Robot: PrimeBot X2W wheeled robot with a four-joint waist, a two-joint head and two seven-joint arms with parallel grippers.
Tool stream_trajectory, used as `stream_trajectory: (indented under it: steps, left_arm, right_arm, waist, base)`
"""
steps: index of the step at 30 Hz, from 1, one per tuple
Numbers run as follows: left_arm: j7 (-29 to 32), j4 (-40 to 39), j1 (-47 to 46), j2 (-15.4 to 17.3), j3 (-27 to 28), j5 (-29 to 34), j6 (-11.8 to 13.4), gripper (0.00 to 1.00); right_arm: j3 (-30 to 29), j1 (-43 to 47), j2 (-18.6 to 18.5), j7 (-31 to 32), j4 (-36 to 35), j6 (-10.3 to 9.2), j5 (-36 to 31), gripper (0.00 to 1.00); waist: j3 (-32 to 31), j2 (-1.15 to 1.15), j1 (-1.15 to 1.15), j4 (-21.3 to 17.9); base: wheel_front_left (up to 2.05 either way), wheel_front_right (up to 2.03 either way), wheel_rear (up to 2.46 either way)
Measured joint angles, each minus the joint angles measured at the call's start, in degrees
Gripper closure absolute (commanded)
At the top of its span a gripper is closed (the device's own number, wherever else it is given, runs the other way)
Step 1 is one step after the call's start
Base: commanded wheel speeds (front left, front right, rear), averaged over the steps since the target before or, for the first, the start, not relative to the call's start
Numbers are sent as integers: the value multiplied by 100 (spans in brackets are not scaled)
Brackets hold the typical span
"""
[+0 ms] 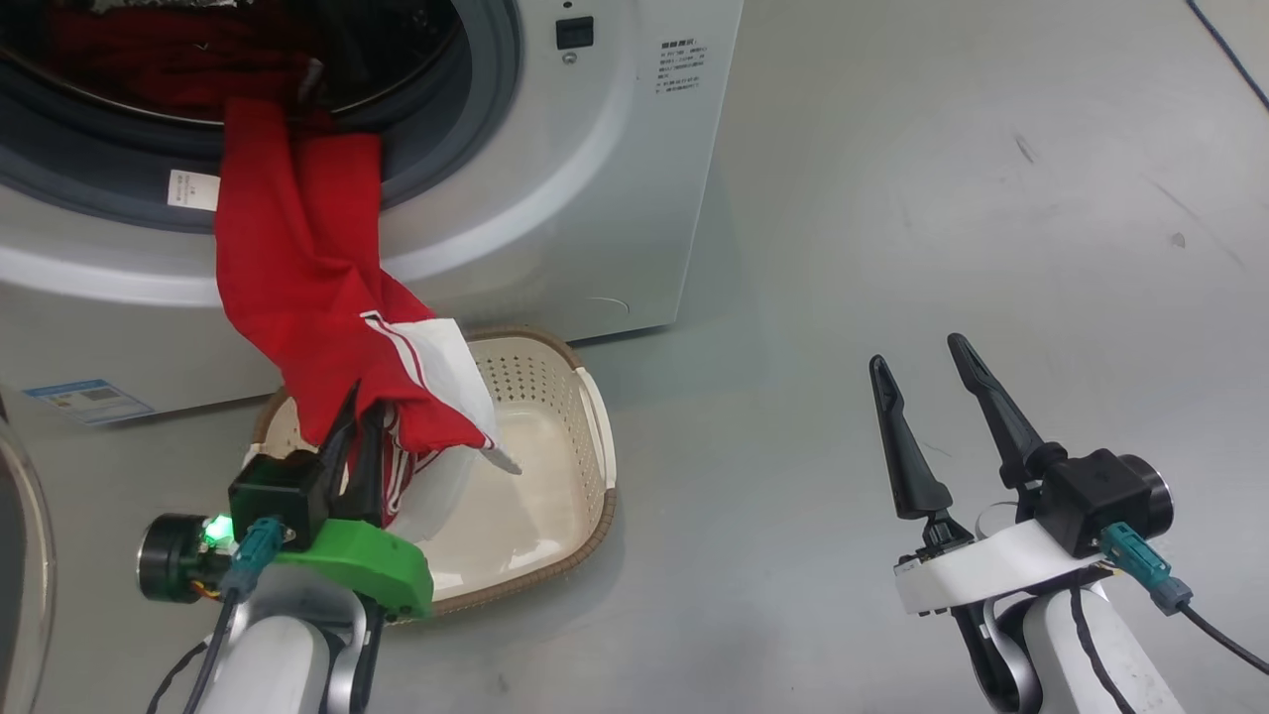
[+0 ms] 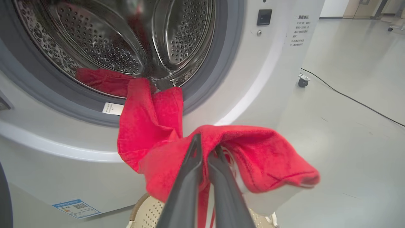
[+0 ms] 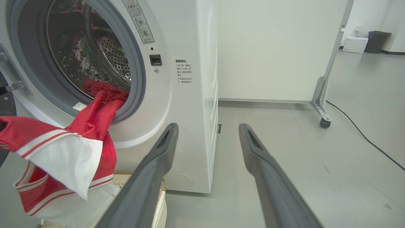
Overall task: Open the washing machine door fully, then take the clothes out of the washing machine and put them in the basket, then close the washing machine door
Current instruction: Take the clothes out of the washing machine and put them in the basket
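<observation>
We are taking the clothes [image 1: 297, 268] out of the washing machine [image 1: 615, 149]. Our left claw [image 2: 208, 142] is pinching the red fabric above the basket [image 1: 595, 426], with one end hanging from the drum. Next we are likely needing to pull it free, lower it and let go (right claw [image 1: 917, 353] is idling, spread wide). The bright red cloth is draping limply, showing a white-striped hem.

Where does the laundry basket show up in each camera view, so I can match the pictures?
Head view: the basket is lower left of centre, on the floor in front of the washing machine.
Left wrist view: the basket is at the bottom edge, around the centre, mostly cut off.
Right wrist view: the basket is at the bottom edge, left of centre, partly hidden.
Shared landmark: the red clothes trailing out of the drum above the basket.
</observation>
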Motion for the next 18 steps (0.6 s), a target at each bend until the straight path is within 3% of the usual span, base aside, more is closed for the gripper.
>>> stream_trajectory:
  steps: [18]
  left_arm:
    - [569,1808,-1303,-47,143,0,-33,100]
  right_arm:
    - [136,-432,15,0,-281,53,41,0]
  waist:
    - [968,0,0,-335]
  base:
    - [0,0,0]
